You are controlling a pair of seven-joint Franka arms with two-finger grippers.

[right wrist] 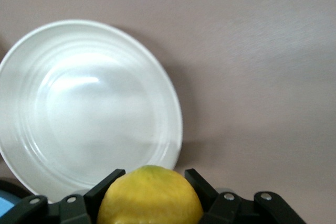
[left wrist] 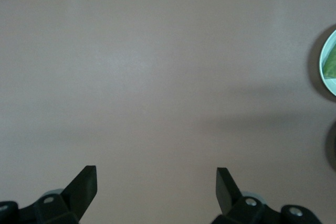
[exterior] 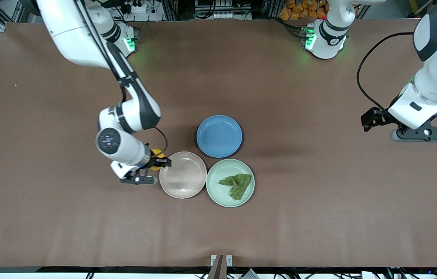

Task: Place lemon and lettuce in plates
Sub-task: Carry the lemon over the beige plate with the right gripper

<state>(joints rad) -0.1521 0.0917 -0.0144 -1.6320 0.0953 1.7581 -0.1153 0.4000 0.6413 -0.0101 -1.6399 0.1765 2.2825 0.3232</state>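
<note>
Front view: right gripper (exterior: 155, 162) clamps lemon (exterior: 156, 157) beside pink plate (exterior: 183, 174); lettuce (exterior: 237, 184) lies in green plate (exterior: 230, 182); left gripper (left wrist: 156, 187) waits, fingers apart.

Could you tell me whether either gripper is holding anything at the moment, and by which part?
The right gripper holds the lemon across its sides, beside the pink plate. The left gripper is open, holding nothing.

Three plates: pink-beige plate (exterior: 182, 175), mint plate (exterior: 230, 183), blue plate (exterior: 219, 136), one lemon (right wrist: 150, 196), one lettuce (exterior: 237, 184)

Even overhead light; glare on pink plate (right wrist: 89, 108); wrist views perhaps soft.
</note>
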